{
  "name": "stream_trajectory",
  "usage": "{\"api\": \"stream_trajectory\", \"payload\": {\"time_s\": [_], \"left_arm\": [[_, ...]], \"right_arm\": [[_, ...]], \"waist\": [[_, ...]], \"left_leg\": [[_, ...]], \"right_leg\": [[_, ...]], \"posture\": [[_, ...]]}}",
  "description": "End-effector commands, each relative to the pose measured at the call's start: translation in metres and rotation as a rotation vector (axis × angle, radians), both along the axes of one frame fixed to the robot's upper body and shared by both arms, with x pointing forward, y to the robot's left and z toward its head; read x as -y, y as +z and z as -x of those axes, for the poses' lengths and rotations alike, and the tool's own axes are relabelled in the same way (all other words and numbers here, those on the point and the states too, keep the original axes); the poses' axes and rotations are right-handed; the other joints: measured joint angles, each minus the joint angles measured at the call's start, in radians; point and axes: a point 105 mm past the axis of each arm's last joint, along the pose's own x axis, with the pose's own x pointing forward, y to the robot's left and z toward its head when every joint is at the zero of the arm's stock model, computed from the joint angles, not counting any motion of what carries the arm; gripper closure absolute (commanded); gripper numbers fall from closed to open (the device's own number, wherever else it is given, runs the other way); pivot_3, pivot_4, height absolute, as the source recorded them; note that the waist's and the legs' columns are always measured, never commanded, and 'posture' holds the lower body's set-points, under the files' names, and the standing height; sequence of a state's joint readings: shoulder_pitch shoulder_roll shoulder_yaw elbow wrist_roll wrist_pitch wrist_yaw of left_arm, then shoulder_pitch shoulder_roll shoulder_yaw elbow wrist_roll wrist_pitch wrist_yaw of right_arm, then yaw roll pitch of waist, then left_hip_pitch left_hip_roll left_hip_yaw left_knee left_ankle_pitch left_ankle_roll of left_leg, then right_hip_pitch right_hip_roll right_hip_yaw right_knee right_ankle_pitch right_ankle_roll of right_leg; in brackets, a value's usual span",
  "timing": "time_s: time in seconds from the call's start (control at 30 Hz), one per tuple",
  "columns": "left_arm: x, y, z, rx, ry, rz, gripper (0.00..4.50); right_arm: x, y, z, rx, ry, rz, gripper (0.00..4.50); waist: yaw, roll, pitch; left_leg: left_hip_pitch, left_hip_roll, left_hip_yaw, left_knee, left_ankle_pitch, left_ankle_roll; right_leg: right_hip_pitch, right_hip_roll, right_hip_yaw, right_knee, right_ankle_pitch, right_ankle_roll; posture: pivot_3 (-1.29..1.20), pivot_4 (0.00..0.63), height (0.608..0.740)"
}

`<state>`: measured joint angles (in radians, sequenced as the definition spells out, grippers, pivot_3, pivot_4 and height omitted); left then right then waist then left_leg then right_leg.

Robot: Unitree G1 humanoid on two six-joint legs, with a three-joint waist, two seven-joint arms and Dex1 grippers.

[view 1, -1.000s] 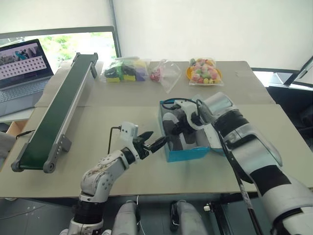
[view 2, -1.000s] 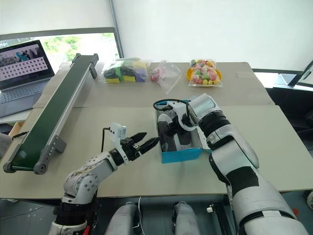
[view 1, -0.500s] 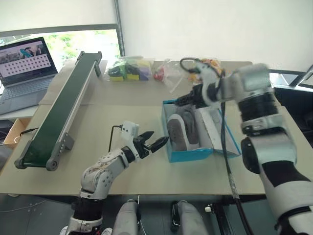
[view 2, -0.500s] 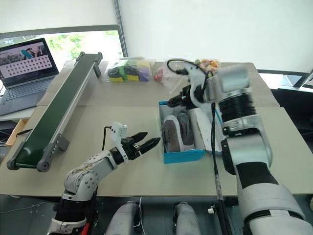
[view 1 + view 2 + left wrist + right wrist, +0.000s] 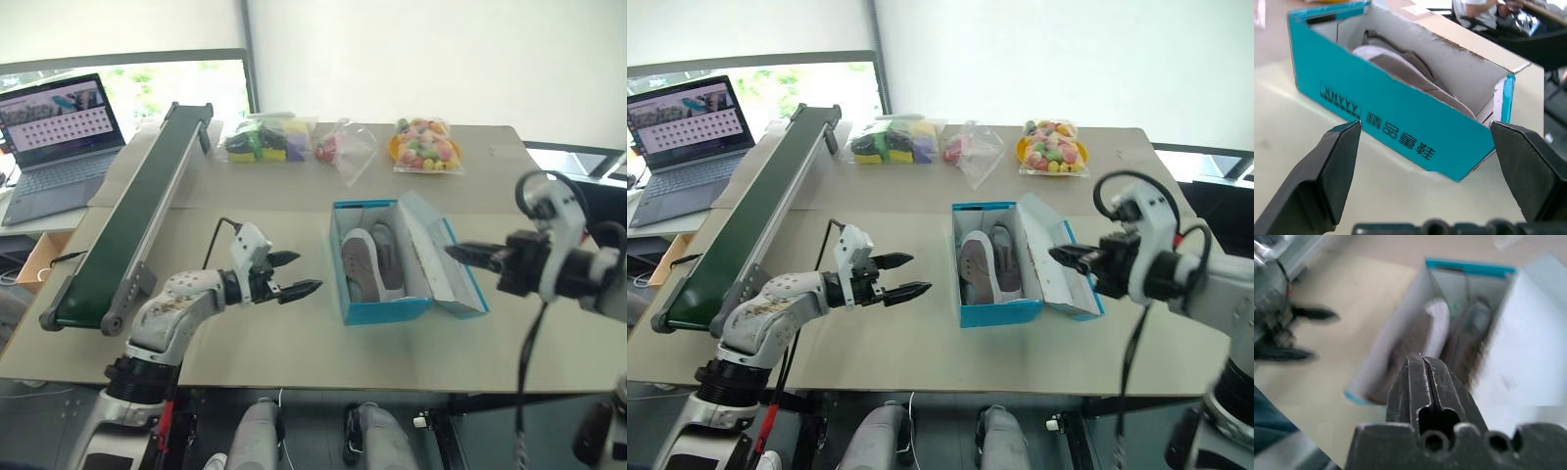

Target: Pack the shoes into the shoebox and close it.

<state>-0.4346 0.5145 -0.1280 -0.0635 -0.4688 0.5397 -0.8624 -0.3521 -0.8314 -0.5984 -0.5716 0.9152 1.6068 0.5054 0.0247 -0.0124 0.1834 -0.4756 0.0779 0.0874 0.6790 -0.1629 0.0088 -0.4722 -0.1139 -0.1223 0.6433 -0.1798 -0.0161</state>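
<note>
The blue shoebox stands open in the middle of the table, its lid folded out to the right. Both grey shoes lie inside it side by side, and they show in the left wrist view too. My left gripper hovers just left of the shoebox with its fingers open and empty, aimed at the box's blue side. My right gripper is shut and empty, held above the lid's right side and pointing toward the box.
A long green conveyor runs along the table's left side, with a laptop beyond it. Clear bags of coloured items and a yellow plate of sweets line the far edge.
My right arm has pulled out of the box, swung right and back, and its gripper has shut. The left gripper has rolled and shifted slightly. The camera view has also shifted.
</note>
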Motion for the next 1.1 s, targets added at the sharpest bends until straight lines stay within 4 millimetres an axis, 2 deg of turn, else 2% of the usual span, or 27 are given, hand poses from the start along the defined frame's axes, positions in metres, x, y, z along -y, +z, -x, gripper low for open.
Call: {"api": "stream_trajectory", "payload": {"time_s": [0.03, 0.13, 0.3, 0.4, 0.5, 0.6, 0.77, 0.93, 1.1], "left_arm": [[0.003, 0.007, -0.004, 0.063, -0.063, -0.024, 0.0], [0.005, 0.007, -0.009, 0.073, -0.076, -0.035, 0.0], [0.009, 0.007, -0.013, 0.078, -0.086, -0.036, 0.0], [0.01, 0.006, -0.014, 0.075, -0.088, -0.042, 0.0], [0.009, 0.006, -0.014, 0.073, -0.09, -0.049, 0.0], [0.009, 0.007, -0.015, 0.076, -0.089, -0.055, 0.0], [0.007, 0.01, -0.015, 0.08, -0.086, -0.061, 0.0], [0.005, 0.011, -0.016, 0.087, -0.081, -0.072, 0.0], [0.004, 0.013, -0.015, 0.096, -0.078, -0.074, 0.0]], "right_arm": [[0.009, -0.016, 0.024, -0.048, -0.038, 0.127, 4.44], [0.014, -0.053, 0.034, -0.162, -0.11, 0.209, 4.44], [0.014, -0.101, 0.034, -0.256, -0.232, 0.213, 4.44], [0.014, -0.119, 0.028, -0.255, -0.325, 0.172, 4.44], [0.027, -0.135, 0.016, -0.239, -0.507, 0.131, 4.44], [0.03, -0.148, 0.012, -0.239, -0.614, 0.062, 4.44], [0.027, -0.148, -0.005, -0.176, -0.769, -0.175, 4.44], [0.011, -0.126, -0.034, -0.095, -0.849, -0.565, 4.44], [0.012, -0.119, -0.05, -0.088, -0.964, -0.792, 4.44]], "waist": [[-0.005, 0.0, 0.0], [-0.009, 0.0, 0.0], [-0.013, -0.002, 0.0], [-0.012, -0.002, -0.001], [-0.013, -0.002, -0.001], [-0.013, -0.002, -0.001], [-0.016, -0.002, -0.001], [-0.021, -0.001, -0.001], [-0.016, 0.0, 0.0]], "left_leg": [[0.0, 0.0, -0.001, 0.0, 0.0, 0.0], [0.0, 0.0, -0.004, 0.0, 0.0, 0.0], [0.0, 0.0, -0.006, 0.0, 0.0, 0.0], [0.0, 0.0, -0.007, -0.001, 0.0, 0.0], [-0.001, -0.001, -0.007, 0.0, 0.0, 0.001], [-0.001, -0.001, -0.006, 0.0, 0.0, 0.001], [0.0, 0.001, -0.006, 0.001, 0.0, 0.0], [0.0, 0.001, -0.006, 0.0, 0.0, 0.0], [-0.001, 0.0, -0.005, 0.0, 0.003, 0.004]], "right_leg": [[0.0, 0.0, 0.0, -0.001, 0.0, 0.0], [0.001, 0.0, 0.0, -0.002, 0.0, 0.001], [0.0, 0.0, 0.001, -0.002, 0.001, 0.001], [0.001, 0.001, 0.0, -0.003, 0.001, 0.001], [0.0, 0.001, 0.001, -0.003, 0.001, 0.002], [0.0, 0.0, 0.001, -0.003, 0.001, 0.002], [0.001, 0.001, 0.001, -0.002, 0.002, 0.002], [0.0, 0.002, 0.001, -0.001, 0.002, 0.003], [-0.001, 0.003, 0.001, 0.001, 0.004, 0.007]], "posture": [[0.0, 0.15, 0.681], [0.0, 0.15, 0.681], [0.0, 0.15, 0.681], [0.0, 0.15, 0.681], [0.0, 0.15, 0.681], [0.0, 0.15, 0.681], [0.0, 0.15, 0.681], [0.0, 0.15, 0.681], [0.0, 0.15, 0.681]]}}
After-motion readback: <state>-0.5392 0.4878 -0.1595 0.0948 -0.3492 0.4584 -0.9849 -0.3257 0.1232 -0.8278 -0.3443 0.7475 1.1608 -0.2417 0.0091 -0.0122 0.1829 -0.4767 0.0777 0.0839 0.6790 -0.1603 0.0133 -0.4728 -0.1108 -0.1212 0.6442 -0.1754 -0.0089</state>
